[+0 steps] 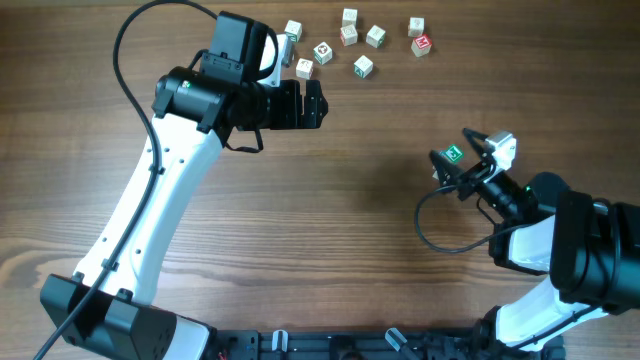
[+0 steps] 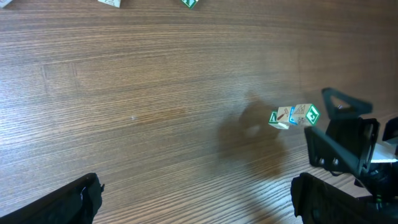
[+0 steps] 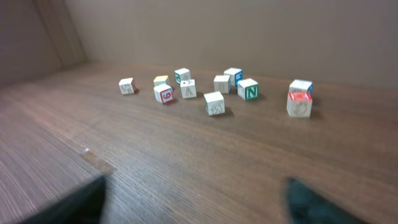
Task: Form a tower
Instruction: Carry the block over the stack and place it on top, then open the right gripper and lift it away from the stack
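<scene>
A brown wood-grain counter [image 1: 330,240] fills every view, bare across its middle. The tower [image 2: 293,116] stands on the counter's right side. It is three pale cubes stacked with the long axis upright, one of them blue-marked and a green-marked face on top. The right hand [image 1: 460,158] sits right at it. Seen from above, its jaws are spread wide to either side of the top cube and clasp nothing. Its own camera shows only blurred fingers at the lower corners with no cube between them, so the stack looks released and self-standing. Whether a finger touches it I cannot tell. The left hand [image 1: 322,104] is well apart from the tower, also spread wide and empty, just beside the loose cubes [image 1: 363,66] scattered along the far edge. If the stack is to grow, I judge the left hand nearer the next cube, while the right must back away without brushing the column.
</scene>
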{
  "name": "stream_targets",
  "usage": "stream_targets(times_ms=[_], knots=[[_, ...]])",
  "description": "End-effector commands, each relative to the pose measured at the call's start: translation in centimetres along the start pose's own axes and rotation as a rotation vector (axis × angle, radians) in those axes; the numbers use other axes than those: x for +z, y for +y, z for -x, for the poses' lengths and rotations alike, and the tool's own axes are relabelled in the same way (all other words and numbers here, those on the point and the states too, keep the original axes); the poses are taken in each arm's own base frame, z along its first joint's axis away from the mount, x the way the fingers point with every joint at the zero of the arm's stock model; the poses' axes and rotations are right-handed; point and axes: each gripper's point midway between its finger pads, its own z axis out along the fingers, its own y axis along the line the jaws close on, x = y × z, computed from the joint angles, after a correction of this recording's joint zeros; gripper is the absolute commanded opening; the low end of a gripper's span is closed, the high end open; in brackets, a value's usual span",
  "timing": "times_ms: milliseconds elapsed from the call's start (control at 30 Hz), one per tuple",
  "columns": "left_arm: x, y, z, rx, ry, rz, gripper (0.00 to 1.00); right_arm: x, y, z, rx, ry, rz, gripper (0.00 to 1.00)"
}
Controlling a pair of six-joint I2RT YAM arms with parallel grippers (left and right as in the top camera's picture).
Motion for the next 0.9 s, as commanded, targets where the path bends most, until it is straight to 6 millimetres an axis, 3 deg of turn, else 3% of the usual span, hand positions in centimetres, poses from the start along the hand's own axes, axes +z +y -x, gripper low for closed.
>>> stream_targets(times_ms=[0,100,233,400,500,700,767,867], knots=[[0.2,-0.2,-0.2,-0.004,0.010,-0.011,1.00,0.1,1.0,0.6,-0.019,-0.023,0.081,0.99],[0.2,-0.2,-0.2,-0.004,0.010,-0.011,1.00,0.1,1.3,1.1,-0.010,-0.038,0.095,1.00],[0.2,-0.2,-0.2,-0.003,0.010,-0.011,1.00,-0.4,2.0,3.4,0.009,-0.111,0.142,1.00],[0.2,-0.2,-0.2,-0.004,0.010,-0.011,1.00,-2.8,-0.8,6.1,0.216,-0.162,0.069,1.00],[0.2,-0.2,-0.2,-0.004,0.010,-0.011,1.00,-4.2,0.0,9.0,0.168,-0.183,0.128,1.00],[0.2,-0.2,-0.2,-0.004,0.010,-0.011,1.00,-5.1,2.9,18.2,0.030,-0.184,0.338,1.00],[0.2,-0.2,-0.2,-0.004,0.010,-0.011,1.00,-5.0,3.0,20.4,0.003,-0.148,0.387,1.00],[0.2,-0.2,-0.2,-0.004,0.010,-0.011,1.00,-4.2,1.3,24.4,0.017,-0.129,0.392,1.00]])
